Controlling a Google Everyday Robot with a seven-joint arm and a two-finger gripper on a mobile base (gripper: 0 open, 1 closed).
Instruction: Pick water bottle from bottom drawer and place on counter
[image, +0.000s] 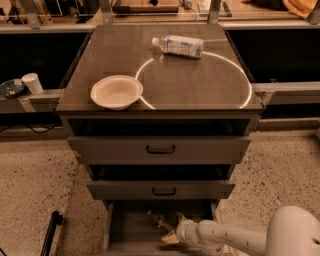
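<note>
Reaching into the open bottom drawer (120, 231) from the right, the white arm (227, 238) holds its gripper (173, 228) low over the grey tray. The jaws stand apart, one pale tip far and one near. The water bottle (158, 219) lies on its side in the drawer just left of them, its near end at their mouth; I can't tell if they touch it. It is dark and hard to read. The drawer's near edge is cut off. On the counter (200, 85) sit a white bowl (116, 92) and a labelled bottle (179, 46).
</note>
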